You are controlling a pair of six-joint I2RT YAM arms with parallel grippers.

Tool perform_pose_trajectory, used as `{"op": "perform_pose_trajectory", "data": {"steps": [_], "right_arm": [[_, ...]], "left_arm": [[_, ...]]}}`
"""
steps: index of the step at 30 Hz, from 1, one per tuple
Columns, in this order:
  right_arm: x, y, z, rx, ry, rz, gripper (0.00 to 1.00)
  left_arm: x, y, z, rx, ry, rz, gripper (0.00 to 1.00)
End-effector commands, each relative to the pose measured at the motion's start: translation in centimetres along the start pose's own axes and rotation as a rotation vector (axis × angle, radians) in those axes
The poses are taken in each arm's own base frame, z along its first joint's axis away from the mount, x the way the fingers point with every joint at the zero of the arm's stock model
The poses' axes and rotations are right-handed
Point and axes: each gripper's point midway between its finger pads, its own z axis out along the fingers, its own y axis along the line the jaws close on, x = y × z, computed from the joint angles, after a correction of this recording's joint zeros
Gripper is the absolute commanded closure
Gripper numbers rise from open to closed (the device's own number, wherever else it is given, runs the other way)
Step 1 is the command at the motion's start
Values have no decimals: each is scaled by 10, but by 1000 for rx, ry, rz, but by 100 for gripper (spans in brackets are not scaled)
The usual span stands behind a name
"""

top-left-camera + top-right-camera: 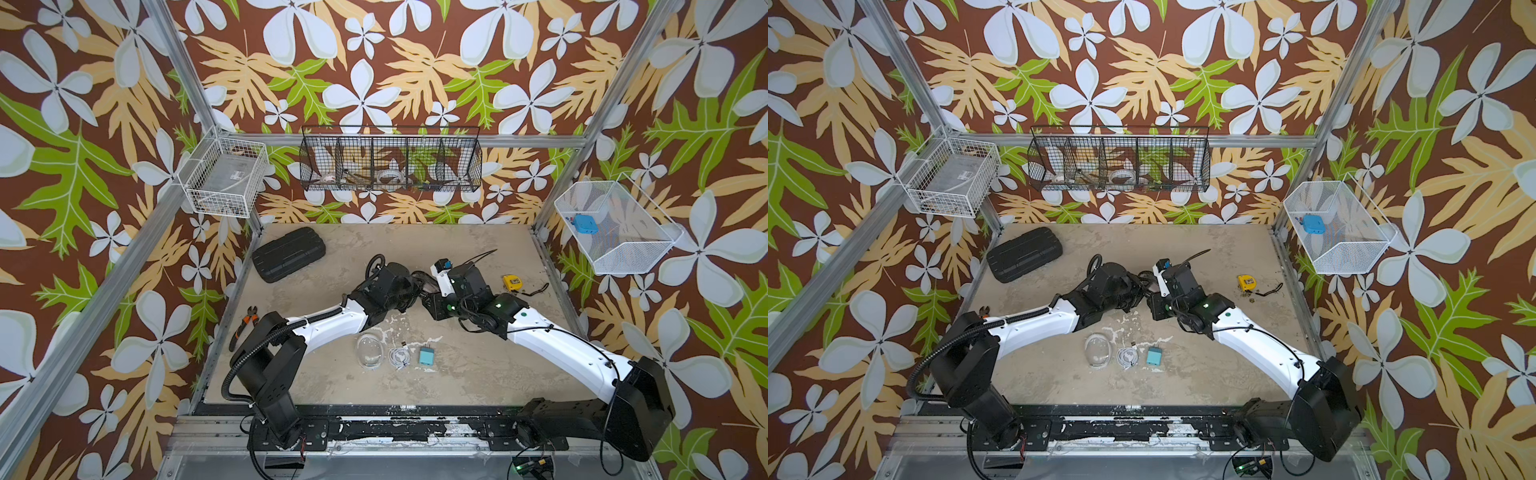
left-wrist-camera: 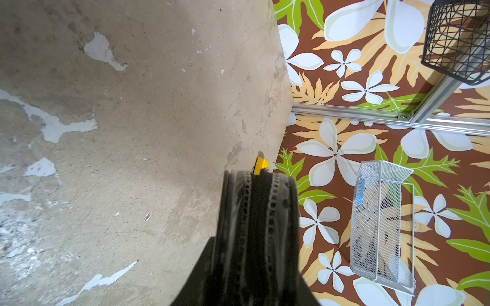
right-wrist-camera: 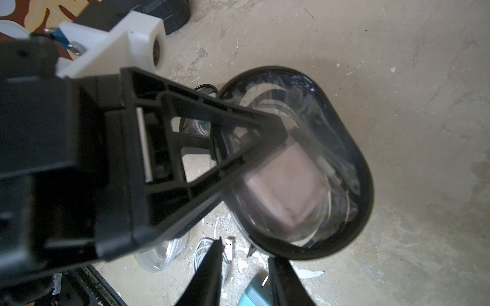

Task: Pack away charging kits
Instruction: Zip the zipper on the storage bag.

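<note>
Nothing legible is found: no text, brand or number. The labels on the grey box (image 1: 230,176) in the white wire basket (image 1: 216,204) and on the yellow tape measure (image 1: 512,283) are too small to read.

The black-rimmed oval clear pouch (image 3: 364,185) is glossy plastic; dusty-pink square plug block (image 3: 283,190) looks matt; beige tabletop (image 1: 478,374) is rough (flaking toward six o'clock).
</note>
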Motion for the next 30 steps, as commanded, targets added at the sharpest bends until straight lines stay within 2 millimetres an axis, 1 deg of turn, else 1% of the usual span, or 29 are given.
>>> {"op": "perform_pose_trajectory", "data": {"steps": [1,3,4,5,6,8,9,10,14,17,22,24,27,30], "right_arm": [[-13,-3,-1,24,-60,2,68],[-13,-3,1,25,-57,2,70],[-12,-3,2,27,-46,0,72],[-11,-3,4,25,-41,0,76],[-10,-3,5,23,-38,-2,84],[-9,-3,6,18,-39,-2,95],[-8,-3,6,21,-38,-4,99],[-7,-4,6,24,-36,-6,100],[-1,-15,3,40,-27,-4,100],[1,-26,-4,40,-28,7,100],[8,-41,-14,74,-12,-23,100],[10,-44,-16,79,-3,-34,100],[15,-46,-14,88,18,-56,100],[18,-54,-12,118,32,-77,100]], "left_arm": [[4,-15,-6,47,25,3,90],[3,-17,-8,50,22,3,90],[4,-17,-8,51,22,5,90],[4,-17,-8,51,22,7,90],[4,-18,-8,54,24,10,90],[4,-18,-8,54,23,12,91],[4,-19,-8,55,22,14,91],[4,-18,-9,54,20,18,92],[0,-17,-11,40,4,29,97],[-2,-16,-11,32,-5,39,100],[-4,-14,-10,8,-12,76,100],[-5,-14,-10,12,-14,81,100],[-5,-16,-8,30,8,88,100],[-1,-14,-3,37,66,116,100]]}}
